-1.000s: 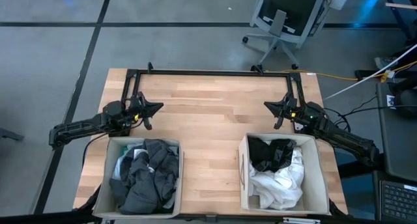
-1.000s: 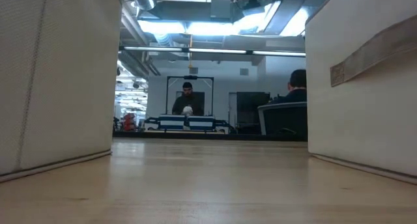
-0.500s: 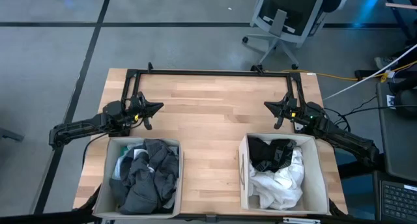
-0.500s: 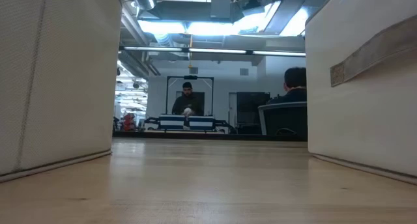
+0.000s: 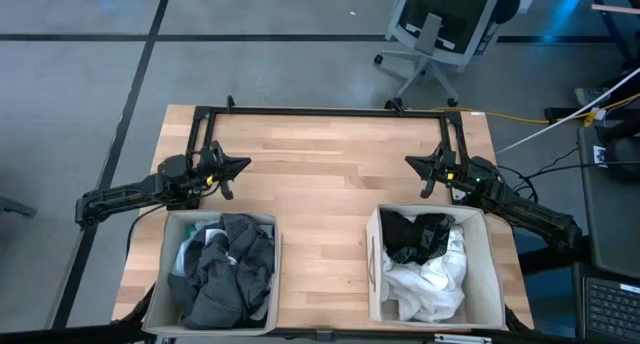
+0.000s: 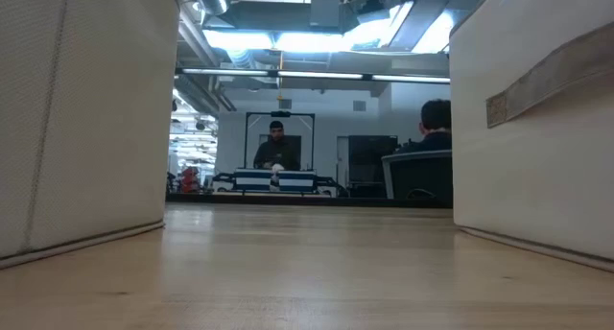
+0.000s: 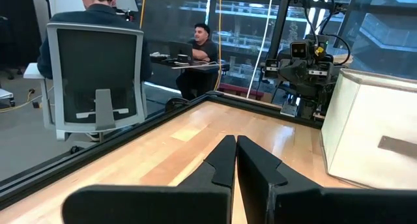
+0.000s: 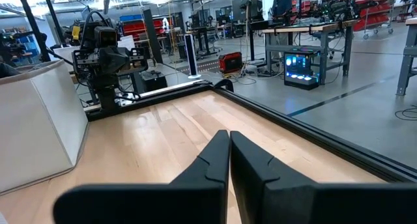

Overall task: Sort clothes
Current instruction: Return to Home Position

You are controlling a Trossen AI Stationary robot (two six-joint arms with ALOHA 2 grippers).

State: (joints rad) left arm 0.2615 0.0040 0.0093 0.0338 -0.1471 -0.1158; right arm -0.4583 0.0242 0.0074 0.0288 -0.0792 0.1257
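Observation:
The clothes lie in two beige fabric bins at the table's near side. The left bin [image 5: 170, 274] holds dark grey garments [image 5: 232, 274] over pale and white ones. The right bin [image 5: 490, 284] holds a black garment [image 5: 415, 236] on a white one [image 5: 430, 284]. My left gripper [image 5: 245, 165] hovers shut over the table at its left, beyond the left bin, pointing toward the middle. My right gripper [image 5: 409, 162] is shut too, at the table's right beyond the right bin. Each holds nothing.
Bare wooden tabletop [image 5: 325, 204] spreads between and beyond the bins. A black frame rail [image 5: 330, 111] runs along the far edge. An office chair [image 5: 440, 24] stands on the floor behind the table. People sit at desks in the room beyond.

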